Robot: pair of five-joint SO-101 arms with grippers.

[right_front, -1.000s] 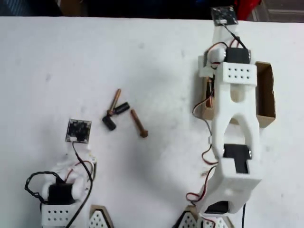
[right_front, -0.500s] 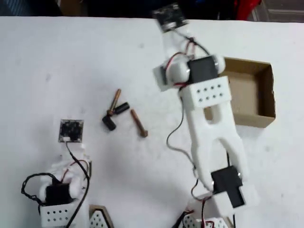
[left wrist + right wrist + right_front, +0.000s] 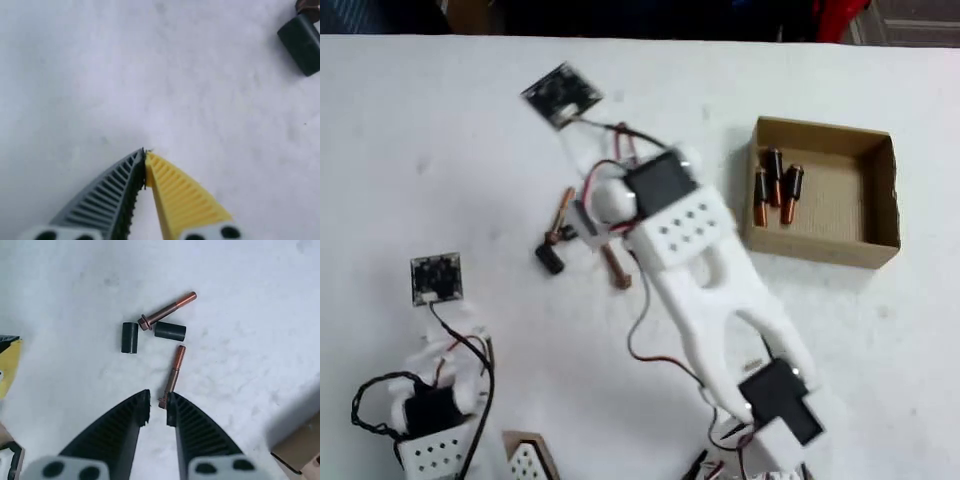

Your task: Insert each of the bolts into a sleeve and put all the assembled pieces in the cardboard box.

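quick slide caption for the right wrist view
Open right gripper over the head of one bolt; a second bolt and two black sleeves lie beyond.

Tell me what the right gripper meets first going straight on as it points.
The nearer loose bolt: its head lies just ahead of the open right gripper, in line with the gap. How far above it the gripper is remains unclear.

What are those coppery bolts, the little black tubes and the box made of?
Bolts: likely copper-plated metal, judging by the shiny reddish sheen and threaded shafts. Sleeves: matte black, probably plastic or rubber; the look leaves it open. Cardboard box: plain brown cardboard, dull and unprinted.
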